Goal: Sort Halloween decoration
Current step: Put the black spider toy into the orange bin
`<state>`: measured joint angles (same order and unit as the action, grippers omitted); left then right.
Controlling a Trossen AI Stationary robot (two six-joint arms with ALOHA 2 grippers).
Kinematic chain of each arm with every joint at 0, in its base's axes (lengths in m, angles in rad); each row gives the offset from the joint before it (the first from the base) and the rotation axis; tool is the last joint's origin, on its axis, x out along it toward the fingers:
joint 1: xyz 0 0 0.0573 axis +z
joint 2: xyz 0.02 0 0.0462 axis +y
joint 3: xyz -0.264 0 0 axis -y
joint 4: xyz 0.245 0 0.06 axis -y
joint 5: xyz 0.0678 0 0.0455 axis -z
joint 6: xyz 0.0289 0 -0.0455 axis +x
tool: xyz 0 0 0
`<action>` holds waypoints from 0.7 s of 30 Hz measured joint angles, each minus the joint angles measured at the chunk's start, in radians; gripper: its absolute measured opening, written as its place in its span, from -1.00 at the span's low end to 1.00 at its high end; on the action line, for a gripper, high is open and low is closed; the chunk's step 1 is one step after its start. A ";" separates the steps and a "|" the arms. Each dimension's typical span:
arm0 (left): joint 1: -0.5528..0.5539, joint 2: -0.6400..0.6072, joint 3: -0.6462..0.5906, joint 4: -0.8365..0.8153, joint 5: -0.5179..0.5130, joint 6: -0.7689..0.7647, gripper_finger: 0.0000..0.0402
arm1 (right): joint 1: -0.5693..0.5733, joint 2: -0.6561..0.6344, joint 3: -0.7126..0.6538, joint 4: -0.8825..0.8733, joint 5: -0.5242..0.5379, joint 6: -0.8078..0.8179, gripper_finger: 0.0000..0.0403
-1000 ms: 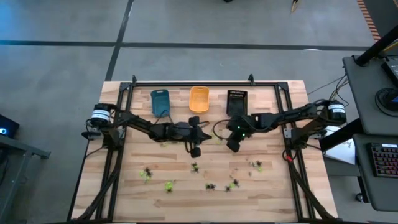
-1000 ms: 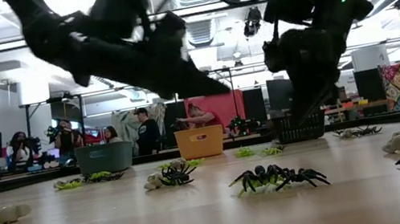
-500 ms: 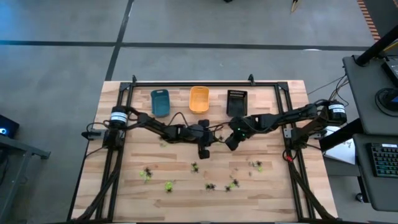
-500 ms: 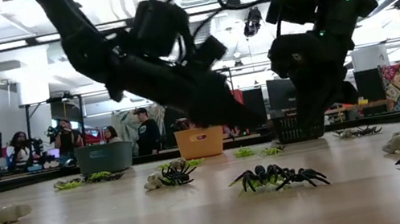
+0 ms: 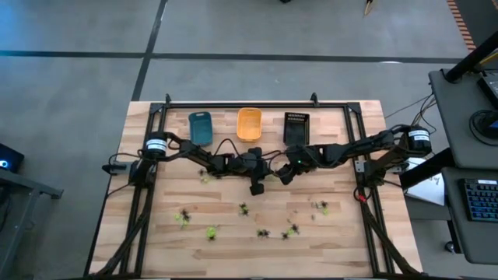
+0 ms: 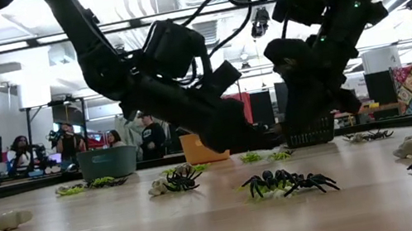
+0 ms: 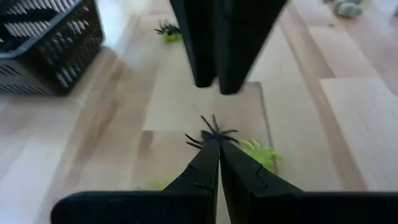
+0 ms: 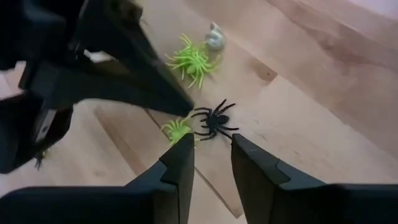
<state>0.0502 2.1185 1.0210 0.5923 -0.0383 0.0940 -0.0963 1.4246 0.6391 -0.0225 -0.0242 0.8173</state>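
— While the right gripper (image 8: 210, 163) hangs with its fingers narrowly parted and empty, where is the spider?
— Just ahead of its tips: a black spider (image 8: 214, 119) on the table's (image 5: 342, 225) middle, a yellow-green spider (image 8: 178, 129) touching it.
— And the left gripper (image 7: 218, 146)?
— Shut, holding nothing, its tip at that same black spider from the opposite side. Both are equally near; farther off stands the black tray (image 5: 296, 127).

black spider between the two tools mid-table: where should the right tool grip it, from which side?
Probably across the black spider's round body, coming straight down. It lies flat with thin splayed legs, poor purchase. The shut left tool touches one side and a green spider crowds it, so the open right tool should straddle the body.
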 joint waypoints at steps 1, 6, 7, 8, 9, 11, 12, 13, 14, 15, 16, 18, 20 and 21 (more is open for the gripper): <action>-0.001 0.000 0.000 0.002 0.006 0.000 -1.00 | 0.000 0.000 -0.001 0.000 0.000 0.009 -0.48; -0.002 0.000 0.000 0.020 0.032 -0.011 -1.00 | 0.000 0.000 -0.002 0.000 0.002 0.057 -0.35; -0.002 0.000 0.000 0.021 0.033 -0.012 -1.00 | 0.000 0.000 -0.003 0.000 0.002 0.062 -0.33; -0.002 0.000 0.000 0.020 0.033 -0.013 -1.00 | 0.000 0.000 -0.003 -0.001 0.003 0.068 -0.30; -0.002 0.000 0.000 0.020 0.033 -0.013 -1.00 | 0.000 0.000 -0.003 -0.001 0.004 0.074 -0.27; -0.002 0.000 0.000 0.032 0.033 -0.013 -1.00 | 0.000 0.000 -0.004 0.002 0.005 0.083 -0.22; -0.002 0.000 0.000 0.038 0.033 -0.013 -1.00 | 0.000 0.000 -0.005 0.001 0.006 0.087 -0.20; -0.002 0.000 0.000 0.039 0.033 -0.013 -1.00 | 0.000 0.000 -0.006 0.001 0.006 0.090 -0.18; -0.002 0.003 0.000 0.041 0.033 -0.013 -1.00 | 0.000 0.000 -0.006 0.001 0.005 0.090 -0.16; -0.002 0.005 0.000 0.041 0.033 -0.013 -1.00 | 0.000 0.000 -0.006 0.001 0.005 0.090 -0.15; -0.002 0.006 0.000 0.039 0.032 -0.016 -1.00 | 0.000 0.000 -0.006 0.001 0.005 0.091 -0.14; -0.002 0.006 0.000 0.042 0.032 -0.020 -1.00 | 0.000 0.000 -0.006 0.001 0.006 0.092 -0.12; -0.002 0.006 0.000 0.046 0.030 -0.021 -1.00 | 0.000 0.000 -0.007 0.001 0.007 0.092 -0.11; -0.002 0.006 0.000 0.047 0.030 -0.023 -1.00 | 0.000 0.000 -0.007 0.001 0.007 0.092 -0.10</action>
<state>0.0479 2.1250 1.0210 0.6394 -0.0086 0.0715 -0.0959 1.4246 0.6323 -0.0212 -0.0168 0.9096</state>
